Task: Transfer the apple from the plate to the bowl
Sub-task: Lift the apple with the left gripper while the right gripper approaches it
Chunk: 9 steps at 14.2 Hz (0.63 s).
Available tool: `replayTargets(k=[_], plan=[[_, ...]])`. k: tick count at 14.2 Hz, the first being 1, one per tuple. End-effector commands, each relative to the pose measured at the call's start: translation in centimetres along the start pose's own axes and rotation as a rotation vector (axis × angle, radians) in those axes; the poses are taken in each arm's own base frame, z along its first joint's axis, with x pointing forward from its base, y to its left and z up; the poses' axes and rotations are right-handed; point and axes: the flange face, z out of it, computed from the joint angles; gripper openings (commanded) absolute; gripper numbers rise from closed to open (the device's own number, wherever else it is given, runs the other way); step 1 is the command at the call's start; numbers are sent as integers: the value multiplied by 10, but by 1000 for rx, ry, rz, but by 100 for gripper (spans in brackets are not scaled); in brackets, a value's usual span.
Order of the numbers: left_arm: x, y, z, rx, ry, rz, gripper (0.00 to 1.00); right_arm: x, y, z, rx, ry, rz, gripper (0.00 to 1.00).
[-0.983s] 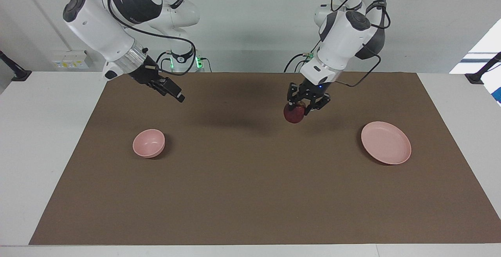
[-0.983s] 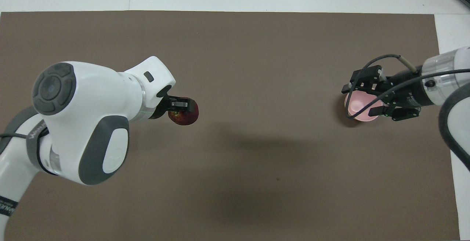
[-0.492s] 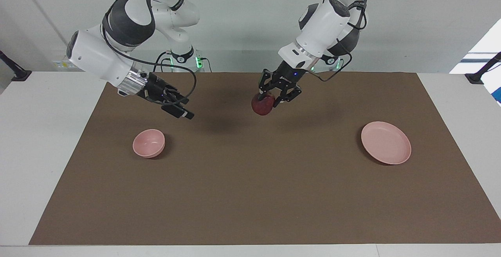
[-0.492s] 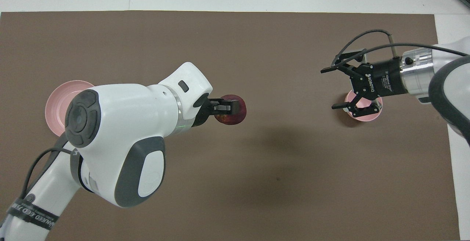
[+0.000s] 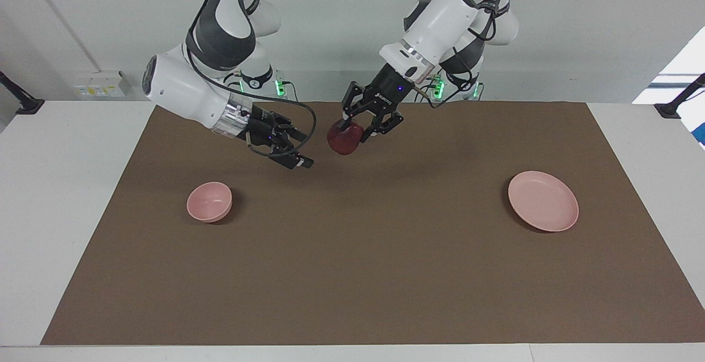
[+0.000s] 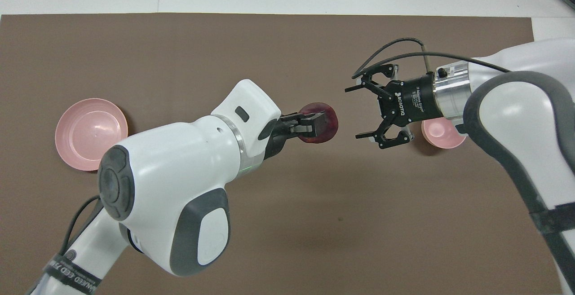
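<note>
Left tool [image 5: 352, 130] pinching the apple [image 5: 343, 137] in the air over the tabletop's [image 5: 352, 274] middle, right tool [image 5: 294, 155] spread wide beside it, bowl [image 5: 209, 201] toward the right arm's edge, plate [image 5: 543, 200] bare toward the left arm's edge.

Left gripper [image 5: 355, 130] carried apple [image 5: 343, 137] toward mid-table; right gripper [image 5: 300, 158], jaws spread, swung toward it.

White table [image 5: 66, 213] with brown mat [image 5: 363, 274] before a pale wall [image 5: 330, 31].

Bowl [image 5: 209, 201] toward right arm's end of mat [image 5: 363, 274], plate [image 5: 543, 201] toward left arm's end, well apart
</note>
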Motion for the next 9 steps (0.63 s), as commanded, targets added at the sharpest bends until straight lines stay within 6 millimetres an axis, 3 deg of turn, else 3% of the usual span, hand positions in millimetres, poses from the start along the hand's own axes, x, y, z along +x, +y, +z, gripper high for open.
replayTargets(k=[1,5,9], plan=[[-3,15,0,-41,48,-14,0,-2,-2,0,31,-44,42,100],[-7,21,0,-50,49,-15,0,-7,-5,-8,60,-152,63,100],[-7,22,1,-52,45,-17,0,-19,-4,-2,57,-190,61,100]])
